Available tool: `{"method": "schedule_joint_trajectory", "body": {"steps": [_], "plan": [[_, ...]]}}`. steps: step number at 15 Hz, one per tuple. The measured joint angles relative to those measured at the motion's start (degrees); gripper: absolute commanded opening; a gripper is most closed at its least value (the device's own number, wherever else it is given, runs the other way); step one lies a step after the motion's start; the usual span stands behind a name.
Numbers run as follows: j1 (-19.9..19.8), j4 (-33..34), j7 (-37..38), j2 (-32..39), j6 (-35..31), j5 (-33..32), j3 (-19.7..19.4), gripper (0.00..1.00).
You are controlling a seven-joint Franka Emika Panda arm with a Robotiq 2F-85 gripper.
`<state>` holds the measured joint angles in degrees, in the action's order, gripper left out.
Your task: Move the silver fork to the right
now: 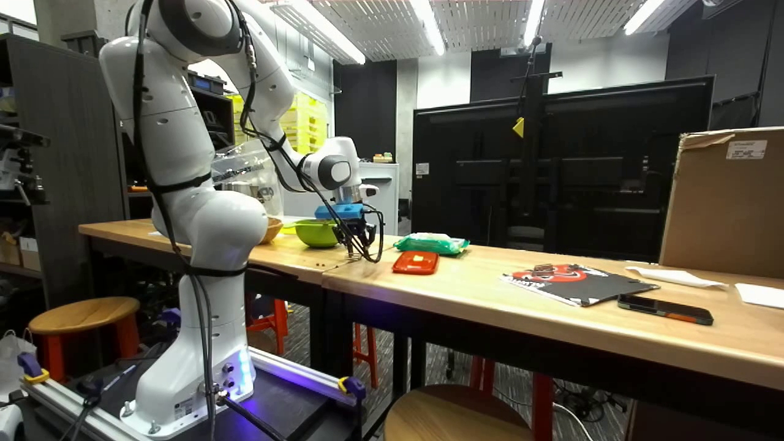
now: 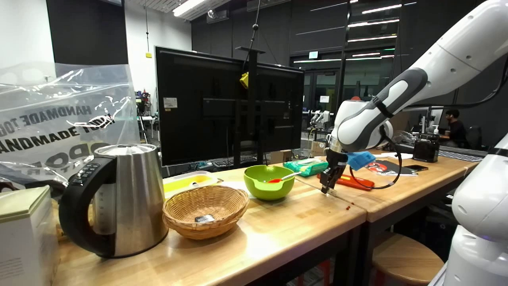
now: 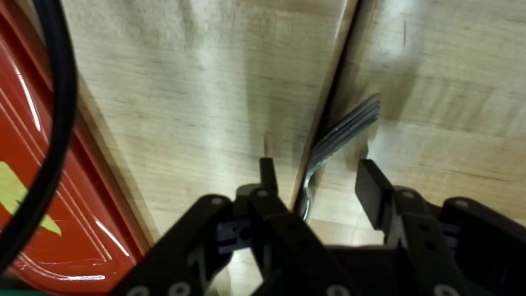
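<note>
Silver fork [image 3: 321,151] is lying at the seam [image 3: 344,53] where two worktop edges [image 3: 337,45] are meeting, tines [image 3: 351,125] angling away. Claw [image 3: 316,176] is pointing down over it, fingers [image 3: 372,193] standing apart on either side. Small red bits [image 2: 348,208] are resting near one worktop corner [image 2: 359,215].

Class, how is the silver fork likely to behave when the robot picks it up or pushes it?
The silver fork has a metallic sheen, so it will probably stay stiff. Narrow and shiny, it could twist or slip when the open hand closes. If pushed, it might catch on the dark seam close by.
</note>
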<state>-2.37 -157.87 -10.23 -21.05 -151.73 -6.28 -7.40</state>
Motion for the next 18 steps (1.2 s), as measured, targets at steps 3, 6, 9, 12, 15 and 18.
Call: {"method": "schedule_joint_trajectory", "body": {"steps": [3, 6, 9, 12, 15, 18], "plan": [[0.0, 0.2, 0.9, 0.2, 0.0, 0.0, 0.0, 0.01], [-0.1, 0.5, 1.7, 0.5, -0.1, 0.1, 0.0, 0.00], [-0.1, 0.8, 1.8, 0.5, -0.1, 0.5, 0.1, 0.01], [-0.2, 0.8, 1.9, 0.6, -0.1, 0.8, 0.1, 0.01], [-0.4, 1.0, 1.9, 0.5, -0.1, 0.8, 0.1, 0.01], [-0.9, 1.1, 2.0, 0.1, -0.1, 0.8, 0.1, 0.01]]}}
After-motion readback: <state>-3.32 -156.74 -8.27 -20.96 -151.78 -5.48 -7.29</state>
